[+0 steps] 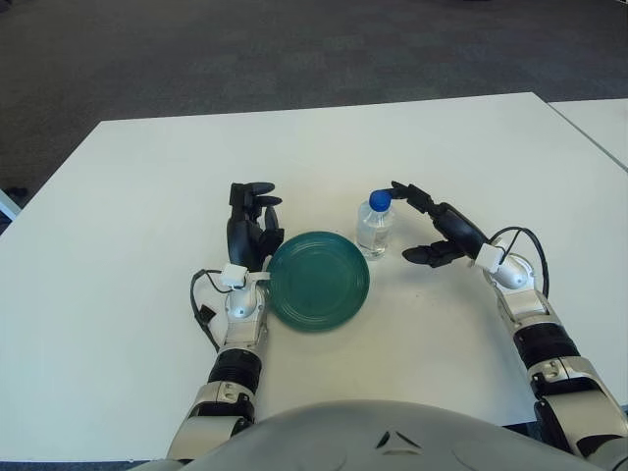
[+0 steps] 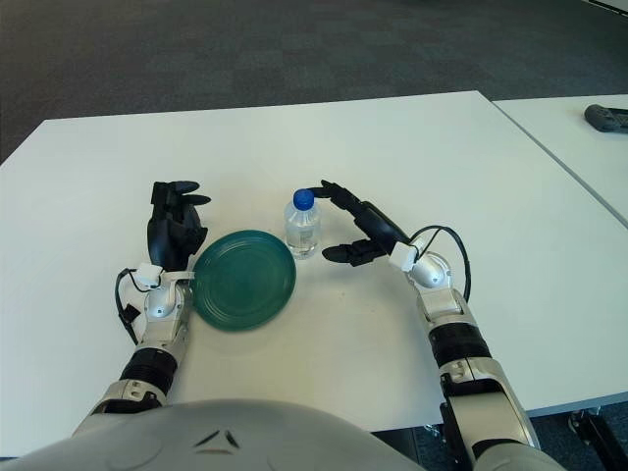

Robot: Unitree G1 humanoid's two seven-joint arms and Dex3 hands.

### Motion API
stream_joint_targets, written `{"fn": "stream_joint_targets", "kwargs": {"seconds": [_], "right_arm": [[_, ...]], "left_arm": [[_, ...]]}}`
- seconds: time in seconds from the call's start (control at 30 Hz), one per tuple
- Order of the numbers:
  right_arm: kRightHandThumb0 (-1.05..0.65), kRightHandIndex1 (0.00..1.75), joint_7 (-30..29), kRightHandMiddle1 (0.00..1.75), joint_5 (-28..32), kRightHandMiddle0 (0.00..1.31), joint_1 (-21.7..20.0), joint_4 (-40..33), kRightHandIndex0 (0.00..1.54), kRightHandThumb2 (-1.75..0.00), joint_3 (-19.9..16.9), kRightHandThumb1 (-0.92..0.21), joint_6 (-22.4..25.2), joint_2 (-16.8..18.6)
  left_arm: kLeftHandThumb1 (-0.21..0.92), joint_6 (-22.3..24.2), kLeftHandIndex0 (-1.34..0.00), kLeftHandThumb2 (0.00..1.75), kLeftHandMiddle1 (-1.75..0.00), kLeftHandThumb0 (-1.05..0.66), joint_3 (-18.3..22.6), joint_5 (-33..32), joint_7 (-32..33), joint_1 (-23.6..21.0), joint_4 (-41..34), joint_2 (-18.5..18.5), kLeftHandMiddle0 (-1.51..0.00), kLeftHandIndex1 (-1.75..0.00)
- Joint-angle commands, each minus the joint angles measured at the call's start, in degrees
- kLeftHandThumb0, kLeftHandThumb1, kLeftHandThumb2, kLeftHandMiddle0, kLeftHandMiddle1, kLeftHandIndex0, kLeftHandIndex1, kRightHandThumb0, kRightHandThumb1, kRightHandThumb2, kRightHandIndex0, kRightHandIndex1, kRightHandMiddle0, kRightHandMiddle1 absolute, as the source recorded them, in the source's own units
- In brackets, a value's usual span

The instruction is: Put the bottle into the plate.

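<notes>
A small clear water bottle (image 1: 375,228) with a blue cap stands upright on the white table (image 1: 147,177), just beyond the right rim of a round green plate (image 1: 319,280). My right hand (image 1: 424,224) is open just right of the bottle, fingers spread around it; the upper finger reaches the cap, the lower ones stay a little apart from the bottle. My left hand (image 1: 252,221) shows beside the plate's left rim with fingers relaxed and holding nothing. The same scene shows in the right eye view, with the bottle (image 2: 303,226) and the plate (image 2: 244,279).
A second white table (image 2: 579,147) stands to the right with a dark object (image 2: 606,118) on it. Dark carpet lies beyond the table's far edge.
</notes>
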Motion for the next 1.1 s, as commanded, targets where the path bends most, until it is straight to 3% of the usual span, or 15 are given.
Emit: {"fn": "stream_joint_targets", "kwargs": {"seconds": [0.0, 0.67, 0.87, 1.07], "right_arm": [[-1.05, 0.02, 0.05, 0.63, -0.07, 0.0, -2.0, -0.03, 0.2, -0.32, -0.03, -0.92, 0.35, -0.39], [-1.05, 0.0, -0.9, 0.57, -2.12, 0.0, -3.96, 2.07, 0.18, -0.37, 1.16, -0.92, -1.57, 0.3], [-1.05, 0.01, -7.31, 0.61, -8.8, 0.0, -7.65, 6.86, 0.2, -0.41, 2.99, -0.92, -1.31, 4.21], [-1.05, 0.02, -10.68, 0.65, -11.56, 0.0, -10.94, 9.9, 0.23, -0.43, 4.06, -0.92, -0.54, 5.79]], "left_arm": [[0.92, -0.47, -0.21, 0.68, -1.71, -0.93, 0.2, -0.17, 0.92, 2.49, 3.04, -2.69, -0.15, -1.5], [0.92, -0.36, -0.21, 0.69, -1.72, -0.95, -0.35, 0.87, 3.01, 2.19, 3.53, -3.95, -0.14, -1.51], [0.92, -0.27, -0.19, 0.69, -1.7, -0.96, -0.78, 0.81, 3.25, 1.97, 3.92, -3.93, -0.13, -1.51], [0.92, -0.6, -0.2, 0.68, -1.71, -0.96, -1.0, 0.25, 2.94, 1.71, 4.22, -4.14, -0.13, -1.51]]}}
